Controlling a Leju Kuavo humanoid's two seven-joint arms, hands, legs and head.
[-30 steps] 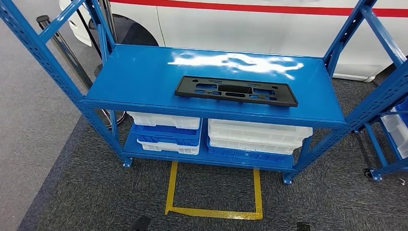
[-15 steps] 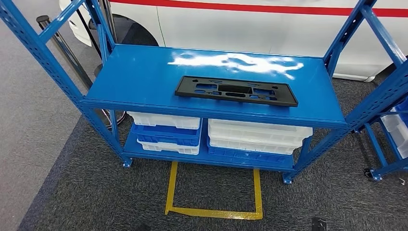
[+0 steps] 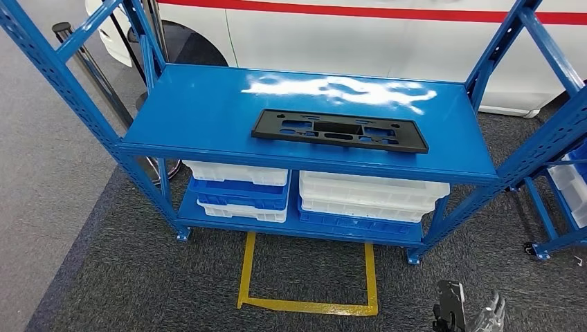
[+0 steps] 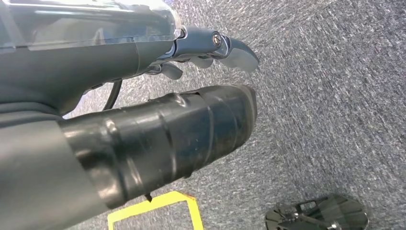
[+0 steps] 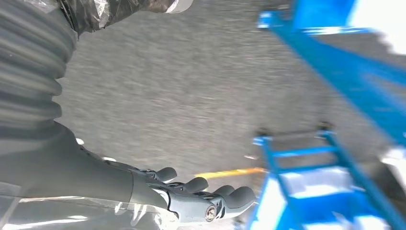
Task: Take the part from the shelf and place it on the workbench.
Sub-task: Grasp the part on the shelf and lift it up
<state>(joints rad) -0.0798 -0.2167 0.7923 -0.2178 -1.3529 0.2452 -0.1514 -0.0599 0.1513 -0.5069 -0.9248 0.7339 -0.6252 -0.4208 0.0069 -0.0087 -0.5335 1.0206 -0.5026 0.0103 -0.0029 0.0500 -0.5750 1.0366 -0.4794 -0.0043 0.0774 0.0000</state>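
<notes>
The part (image 3: 339,130) is a long flat black plastic plate with cut-outs. It lies near the front edge of the blue shelf's top board (image 3: 201,111). My right hand (image 3: 462,315) shows at the bottom right of the head view, high over the carpet and far short of the shelf. In the right wrist view that hand (image 5: 196,194) holds nothing, its fingers (image 5: 237,195) loosely apart. My left hand (image 4: 191,91) hangs over the grey carpet with nothing in it, thumb (image 4: 182,134) and fingers (image 4: 230,48) stretched out.
White and blue bins (image 3: 370,197) are stacked on the shelf's lower board. A yellow tape square (image 3: 308,304) marks the carpet in front of it. A white car (image 3: 387,34) stands behind, a second blue rack (image 3: 564,173) at the right, and a black post (image 3: 86,59) at the left.
My right hand has risen into the bottom right of the head view. The shelf and the part have stayed where they were.
</notes>
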